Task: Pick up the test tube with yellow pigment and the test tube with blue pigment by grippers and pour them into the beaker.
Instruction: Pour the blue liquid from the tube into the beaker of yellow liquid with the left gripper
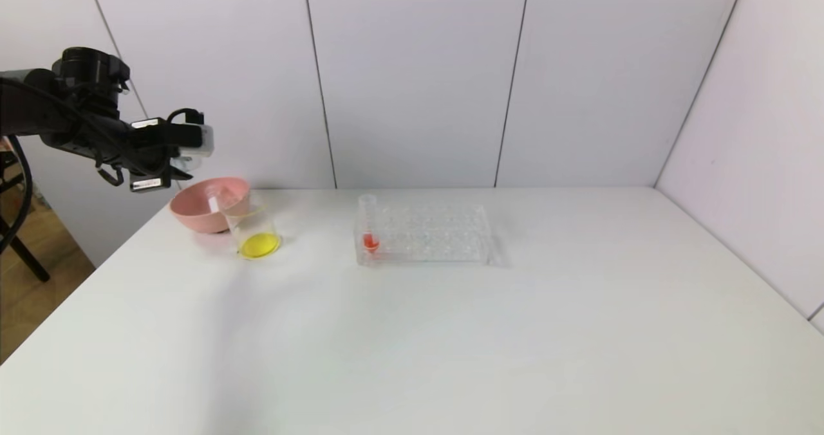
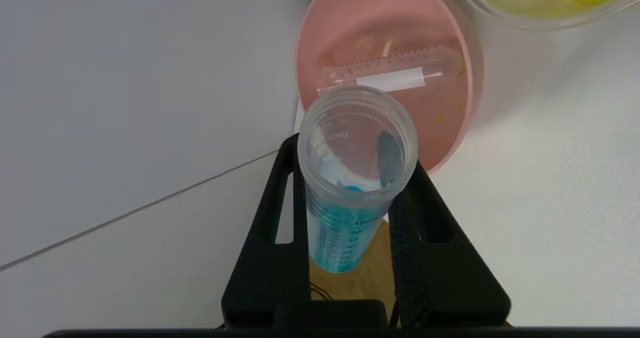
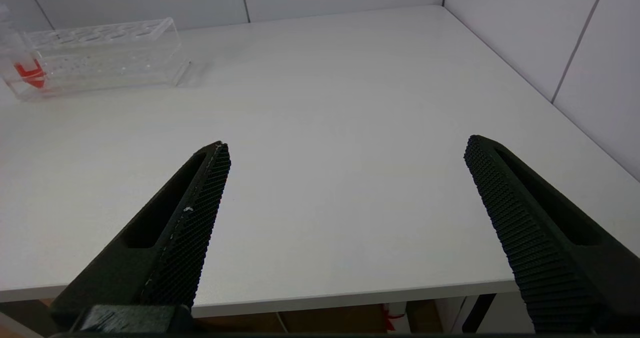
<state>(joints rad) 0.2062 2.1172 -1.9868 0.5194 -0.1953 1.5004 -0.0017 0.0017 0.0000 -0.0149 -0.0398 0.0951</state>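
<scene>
My left gripper (image 1: 185,157) (image 2: 353,155) is raised at the table's far left, above and just left of the pink bowl, shut on the test tube with blue pigment (image 2: 345,228). The tube's open mouth points up, and the blue liquid sits low in it. The beaker (image 1: 254,229) (image 2: 540,3) stands in front of and to the right of the bowl and holds yellow liquid. A clear graduated tube (image 1: 214,200) (image 2: 390,73) with a white label lies empty in the bowl. My right gripper (image 3: 347,150) is open and empty over the table's front right edge, out of the head view.
The pink bowl (image 1: 199,219) (image 2: 400,28) sits at the far left, touching the beaker. A clear tube rack (image 1: 431,232) (image 3: 100,53) stands mid-table with a red-liquid tube (image 1: 369,226) (image 3: 27,70) at its left end. Walls close the back and right.
</scene>
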